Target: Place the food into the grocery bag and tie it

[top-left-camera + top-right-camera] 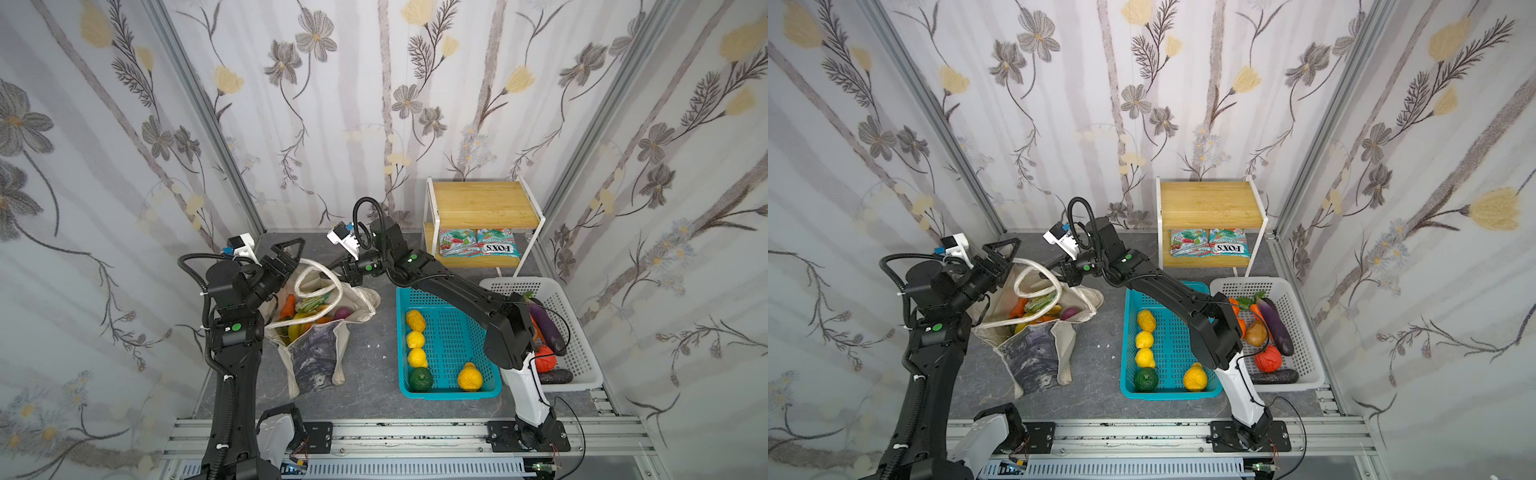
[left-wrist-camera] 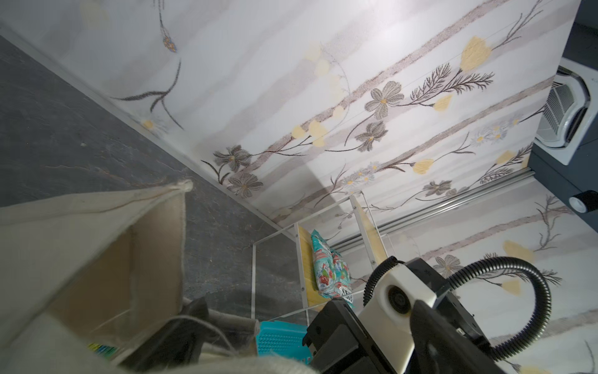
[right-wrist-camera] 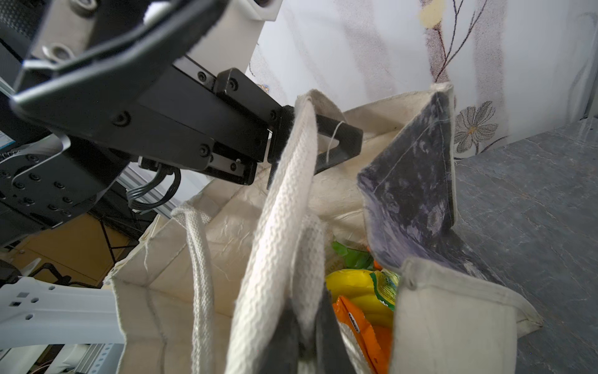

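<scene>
Where cream canvas tote bag with dark painted print (image 1: 318,357) stands open on grey tabletop (image 1: 374,374), mixed fruit, vegetables and packets (image 1: 305,318) are seen inside. One of two cream strap handles (image 3: 284,210) is pinched by right gripper (image 3: 301,327), jaws pressed together. Left gripper (image 1: 293,252) is held spread, one finger just beside same strap. Outside bag: two glossy FOX'S candy packets (image 1: 478,247) on lower tier of wooden shelf (image 1: 482,203); four yellow fruits (image 1: 415,339) and one dark green fruit (image 1: 420,379) in teal perforated plastic basket (image 1: 451,392).

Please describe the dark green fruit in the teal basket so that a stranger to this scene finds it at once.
Find the teal basket between the canvas bag and the white basket. Fruit lies in a row along its left wall; the green fruit ends that row, nearest the robot's base. Only it is dark green: its neighbours are yellow.
</scene>
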Controlling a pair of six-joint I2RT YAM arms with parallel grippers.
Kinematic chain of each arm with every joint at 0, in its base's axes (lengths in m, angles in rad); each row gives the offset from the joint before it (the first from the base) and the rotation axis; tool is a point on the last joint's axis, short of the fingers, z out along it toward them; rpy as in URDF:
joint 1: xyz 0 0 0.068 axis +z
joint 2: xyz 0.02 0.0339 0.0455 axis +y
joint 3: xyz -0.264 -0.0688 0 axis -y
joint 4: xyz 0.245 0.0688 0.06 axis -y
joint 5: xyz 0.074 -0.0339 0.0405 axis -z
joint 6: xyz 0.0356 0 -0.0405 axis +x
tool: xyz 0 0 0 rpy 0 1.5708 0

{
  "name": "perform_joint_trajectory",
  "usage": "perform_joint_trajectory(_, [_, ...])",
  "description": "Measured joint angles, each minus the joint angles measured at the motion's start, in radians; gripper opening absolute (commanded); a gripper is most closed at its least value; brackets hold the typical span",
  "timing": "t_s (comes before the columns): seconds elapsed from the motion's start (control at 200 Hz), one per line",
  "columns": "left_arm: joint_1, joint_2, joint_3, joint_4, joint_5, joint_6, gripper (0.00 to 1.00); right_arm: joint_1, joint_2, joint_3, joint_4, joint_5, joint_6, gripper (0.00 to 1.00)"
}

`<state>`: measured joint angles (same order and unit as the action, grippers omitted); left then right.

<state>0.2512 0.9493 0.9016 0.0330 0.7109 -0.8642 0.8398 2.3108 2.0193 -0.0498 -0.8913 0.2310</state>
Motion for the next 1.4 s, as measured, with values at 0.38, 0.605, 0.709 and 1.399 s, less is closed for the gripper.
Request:
perform_joint_trajectory(0.38, [0.0, -0.056, -0.039, -0.143, -0.05, 0.172, 0.83, -0.007, 0.0, -0.044, 0.092, -0.042, 0.079, 0.05])
perform_joint_trajectory(0.605, [0.0, -0.127, -0.114, -0.142, 0.002, 0.232, 0.86, -0.011, 0.0, -0.064, 0.181, -0.052, 0.161, 0.06])
perform_joint_trajectory(0.709, [0.0, -0.159, -0.14, -0.143, 0.006, 0.239, 0.87, -0.011, 0.0, -0.065, 0.21, -0.053, 0.185, 0.06])
perform_joint_trajectory(1.399, [0.0, -0.218, -0.172, -0.149, 0.054, 0.252, 0.93, -0.011, 0.0, -0.066, 0.226, -0.072, 0.225, 0.08])
